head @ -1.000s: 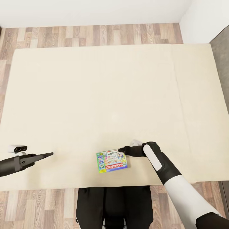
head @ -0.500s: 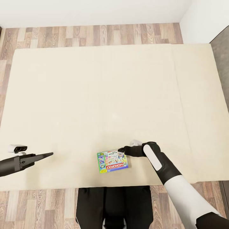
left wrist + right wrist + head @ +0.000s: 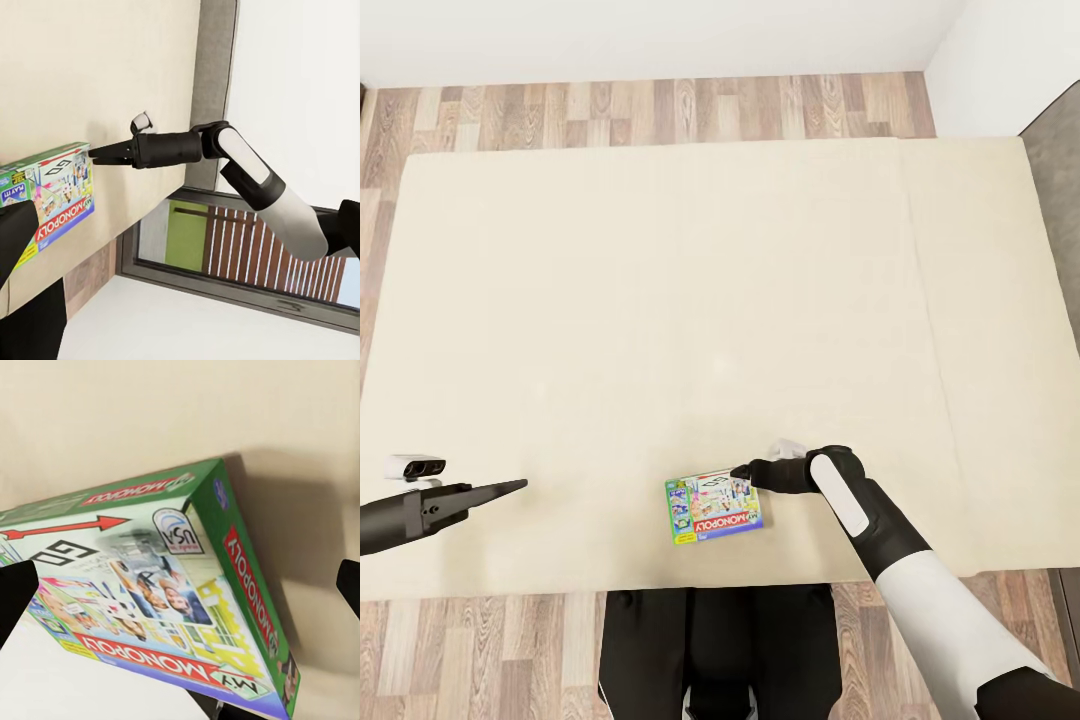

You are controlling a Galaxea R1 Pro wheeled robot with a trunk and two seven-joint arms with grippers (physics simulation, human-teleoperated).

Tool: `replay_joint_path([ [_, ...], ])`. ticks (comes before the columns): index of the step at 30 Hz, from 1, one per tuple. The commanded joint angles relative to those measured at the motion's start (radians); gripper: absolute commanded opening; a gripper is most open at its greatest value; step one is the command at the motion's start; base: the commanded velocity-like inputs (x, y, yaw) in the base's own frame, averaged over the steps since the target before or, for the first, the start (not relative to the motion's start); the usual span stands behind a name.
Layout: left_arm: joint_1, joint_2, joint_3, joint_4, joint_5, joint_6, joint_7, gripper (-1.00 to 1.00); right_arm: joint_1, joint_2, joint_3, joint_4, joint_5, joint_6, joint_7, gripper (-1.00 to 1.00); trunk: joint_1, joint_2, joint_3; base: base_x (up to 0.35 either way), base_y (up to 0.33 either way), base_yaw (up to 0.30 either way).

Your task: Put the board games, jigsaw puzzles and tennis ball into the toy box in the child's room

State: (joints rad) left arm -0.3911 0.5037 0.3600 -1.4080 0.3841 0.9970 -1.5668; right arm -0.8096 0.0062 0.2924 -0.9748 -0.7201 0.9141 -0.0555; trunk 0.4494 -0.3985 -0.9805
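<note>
Straddling Monopoly box [image 3: 714, 508], right fingers [image 3: 346, 585] spread, tips cropped; left grip [image 3: 510, 487] unclear.

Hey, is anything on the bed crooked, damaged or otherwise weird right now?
Nothing much. The Monopoly box lies flat and intact near the bed's near edge, turned slightly askew to it. The right gripper sits at its corner, jaws open either side in the wrist view.
</note>
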Motion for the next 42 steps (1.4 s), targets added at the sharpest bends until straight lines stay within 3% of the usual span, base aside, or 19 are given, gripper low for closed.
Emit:
replay_joint_path([
  [1, 0.0, 0.0, 0.0, 0.0, -0.001, 0.011, -0.004, 1.0, 0.0, 0.0, 0.001, -0.001, -0.006, 0.003, -0.006, 1.0, 0.001, -0.002, -0.001, 0.0, 0.0, 0.0],
  [29, 0.0, 0.001, 0.0, 0.0, -0.001, 0.011, -0.004, 1.0, 0.0, 0.0, 0.001, -0.001, -0.008, 0.003, -0.006, 1.0, 0.001, -0.002, -0.001, 0.0, 0.0, 0.002],
  [42, 0.0, 0.001, -0.001, 0.0, -0.001, 0.011, -0.004, 1.0, 0.0, 0.0, 0.001, -0.001, -0.009, 0.003, -0.005, 1.0, 0.001, -0.002, -0.001, 0.0, 0.063, 0.147],
])
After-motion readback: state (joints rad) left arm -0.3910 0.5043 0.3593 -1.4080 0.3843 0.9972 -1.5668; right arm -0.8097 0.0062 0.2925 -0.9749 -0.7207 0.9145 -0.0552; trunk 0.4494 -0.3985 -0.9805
